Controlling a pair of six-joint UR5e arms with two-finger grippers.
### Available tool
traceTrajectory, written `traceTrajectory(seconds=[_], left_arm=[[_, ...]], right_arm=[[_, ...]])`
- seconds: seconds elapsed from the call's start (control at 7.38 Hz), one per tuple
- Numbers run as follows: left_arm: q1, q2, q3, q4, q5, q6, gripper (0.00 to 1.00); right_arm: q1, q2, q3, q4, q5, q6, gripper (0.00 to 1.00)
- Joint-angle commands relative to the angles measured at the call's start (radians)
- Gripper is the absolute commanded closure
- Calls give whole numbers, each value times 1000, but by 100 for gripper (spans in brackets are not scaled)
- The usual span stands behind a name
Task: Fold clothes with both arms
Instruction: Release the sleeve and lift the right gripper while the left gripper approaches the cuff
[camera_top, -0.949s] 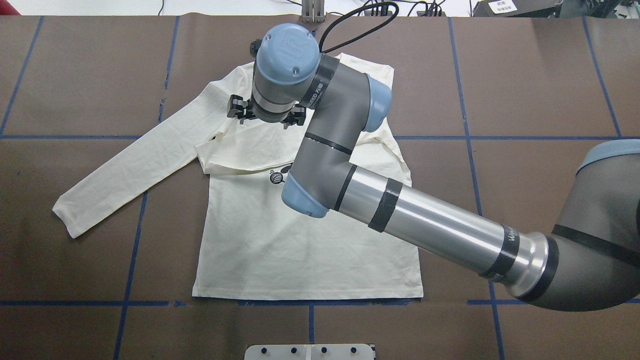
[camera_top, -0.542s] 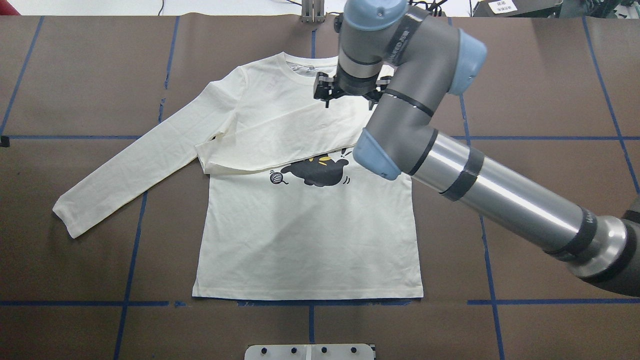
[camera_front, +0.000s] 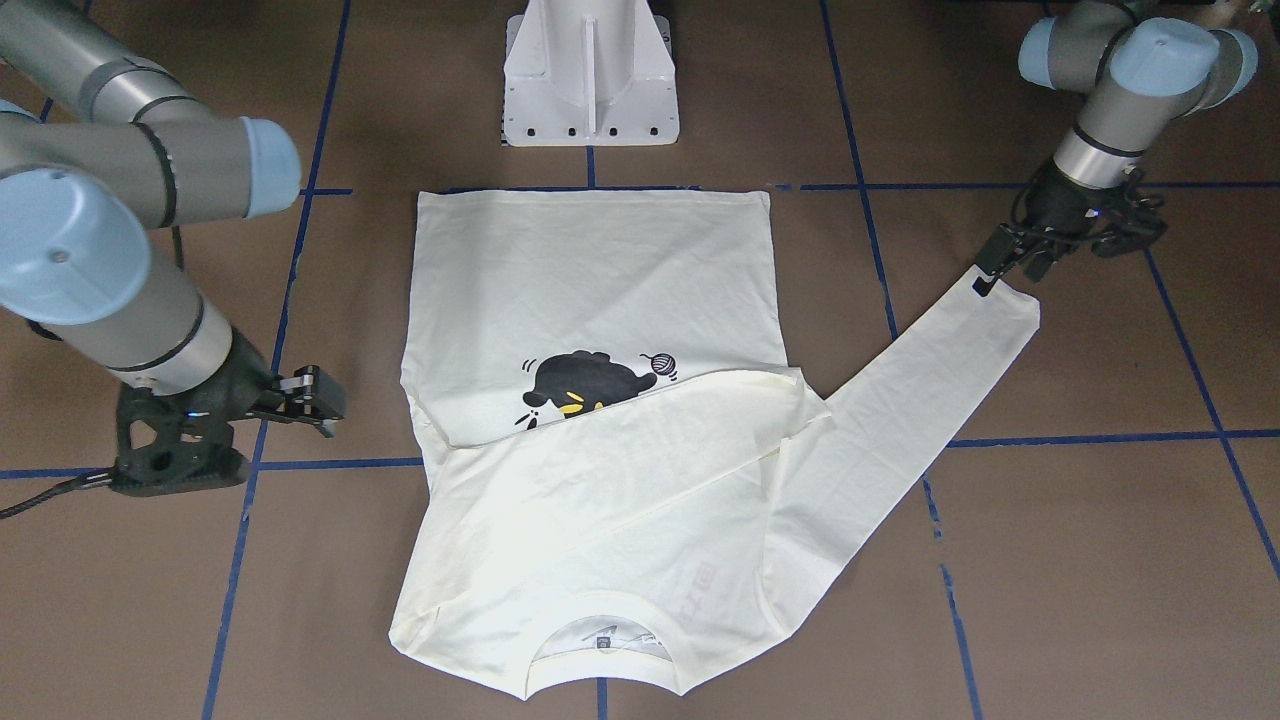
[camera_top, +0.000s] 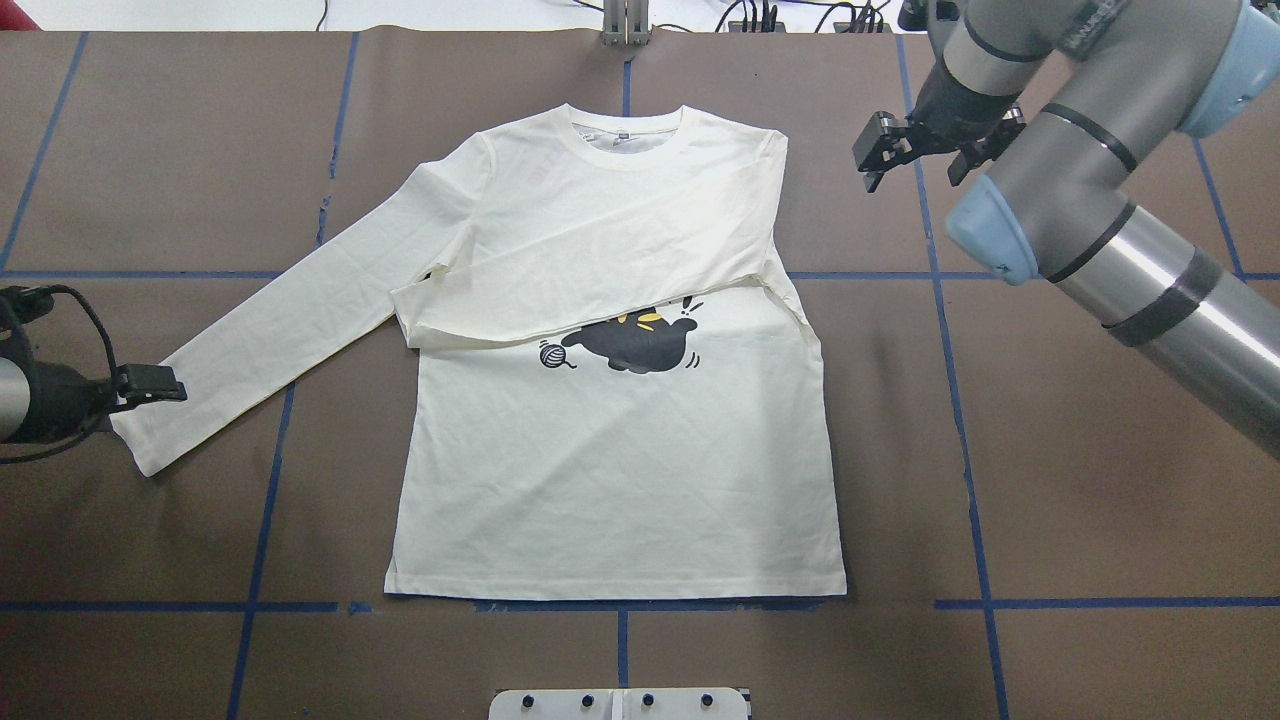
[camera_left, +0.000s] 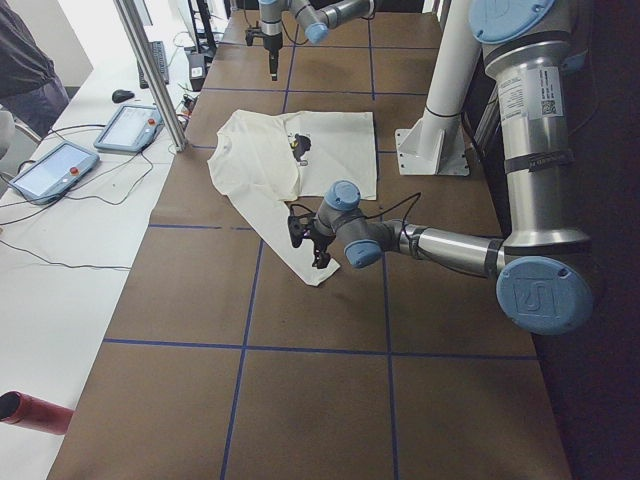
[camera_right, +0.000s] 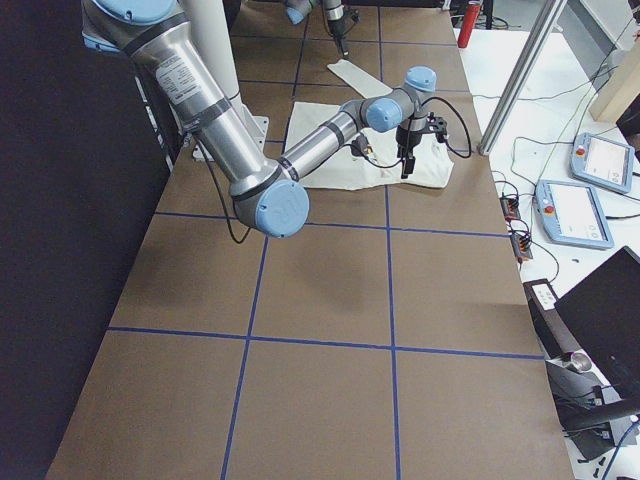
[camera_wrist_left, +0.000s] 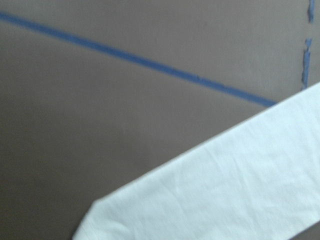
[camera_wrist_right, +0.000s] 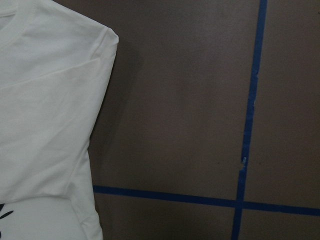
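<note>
brown table (camera_top: 1050, 450), t-shirt (camera_top: 620, 480) flat, right gripper (camera_top: 915, 160) spread wide, empty, left gripper (camera_top: 150, 384) at cuff, opening unclear

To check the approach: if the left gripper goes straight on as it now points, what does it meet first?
Probably the cuff of the outstretched sleeve, below the left gripper; depth is unclear, so it might hit the brown table cover instead.

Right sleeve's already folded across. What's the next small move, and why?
Probably lower the left gripper onto the cuff and pinch it. It sits at that cuff's corner, and the left sleeve lies stretched out, not yet folded. The right gripper is open over the table, off the shirt.
</note>
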Motion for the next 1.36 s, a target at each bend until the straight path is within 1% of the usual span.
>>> traceTrajectory(seconds=[0.0,0.41,0.54,0.68,0.81,1.08,1.22], left_arm=[[46,3,8,42,63,-37,1],[46,12,58,42,93,-31,3],[46,12,64,42,93,-29,4],[46,12,64,44,93,-29,9],[48,12,64,44,93,-31,18],[48,12,64,42,93,-32,45],[48,11,66,44,93,-32,55]], right_arm=[[26,-62,31,4,27,-55,0],[26,-65,34,7,24,-55,0],[26,-65,35,5,24,-53,0],[26,-66,35,7,24,-53,0],[26,-68,35,7,23,-55,0],[26,-68,35,5,24,-55,0],[26,-68,34,7,23,-55,0]])
